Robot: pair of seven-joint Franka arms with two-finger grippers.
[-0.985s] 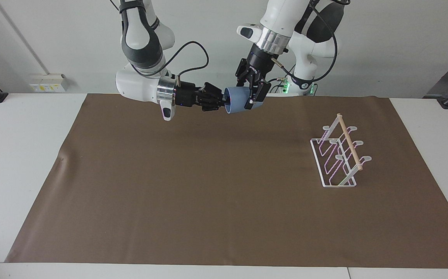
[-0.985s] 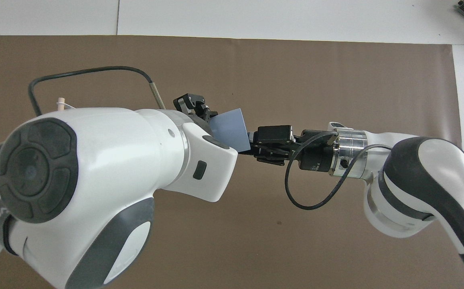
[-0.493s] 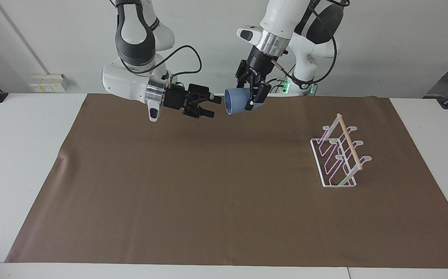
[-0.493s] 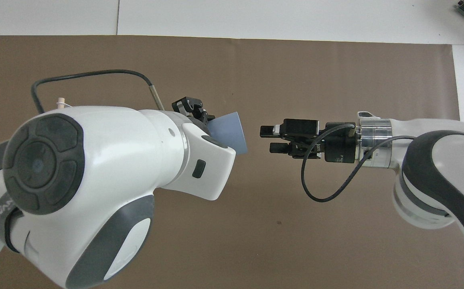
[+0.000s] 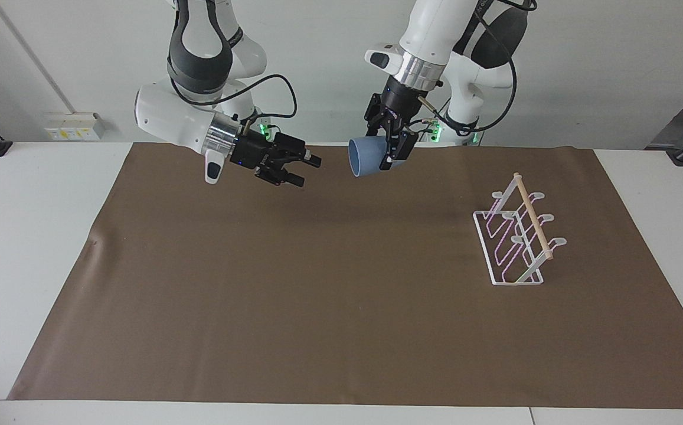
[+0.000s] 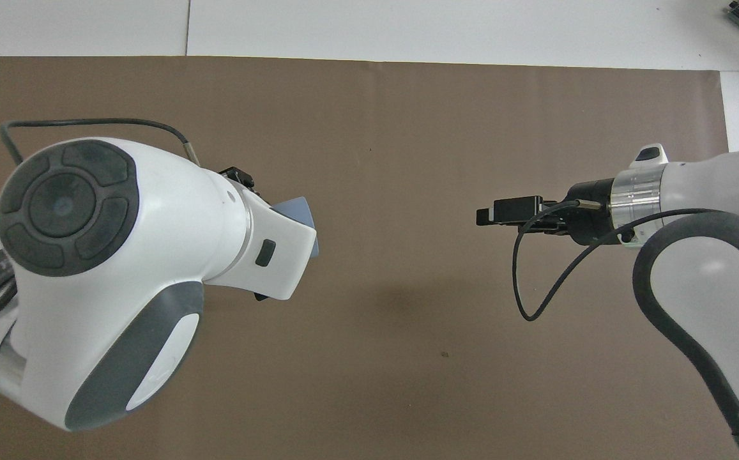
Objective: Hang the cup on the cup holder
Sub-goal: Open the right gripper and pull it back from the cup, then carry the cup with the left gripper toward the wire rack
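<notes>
facing view, left gripper [image 5: 392,154]: clamped on the cup [image 5: 365,157], held tipped in the air over the middle of the mat.
facing view, right gripper [image 5: 304,169]: fingers spread wide, empty; it has let go and backed away from the cup.
facing view, cup holder [image 5: 515,236]: stands bare toward the left arm's end of the mat, well apart from the cup.
overhead view, cup [image 6: 297,212]: only a sliver shows past the left arm.
overhead view, right gripper [image 6: 488,216]: clear of the cup.
meaning: handover looks done; carrying the cup to a prong remains.

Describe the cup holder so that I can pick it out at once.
On the brown mat, look toward the left arm's end of the table. The cup holder stands there alone: a white wire rack with looped prongs and a light wooden rod on top, no cup on it.
</notes>
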